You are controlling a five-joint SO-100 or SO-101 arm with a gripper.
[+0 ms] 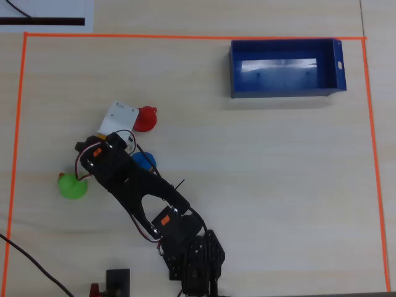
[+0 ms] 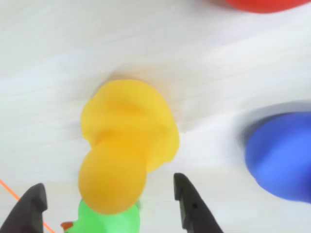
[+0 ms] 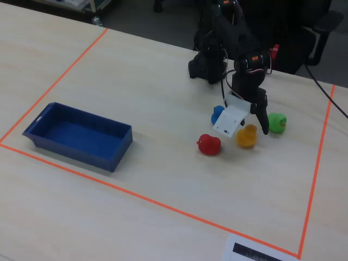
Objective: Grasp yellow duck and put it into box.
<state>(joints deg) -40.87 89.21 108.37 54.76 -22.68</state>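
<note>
The yellow duck (image 2: 127, 131) lies on the pale table just ahead of my gripper (image 2: 109, 191). The jaws are open and stand either side of its yellow head without touching it. In the fixed view the duck (image 3: 246, 136) sits right below the gripper (image 3: 254, 126). In the overhead view the arm hides the duck. The dark blue box (image 1: 278, 88) stands empty at the far right of the overhead view, far from the gripper, and at the left of the fixed view (image 3: 70, 153).
A green duck (image 2: 109, 222) sits behind the yellow one, between the jaws. A blue duck (image 2: 282, 155) is at the right and a red duck (image 2: 262, 4) at the top. In the overhead view: red (image 1: 146, 117), blue (image 1: 146, 161), green (image 1: 72, 185). Orange tape (image 1: 198, 37) frames the area.
</note>
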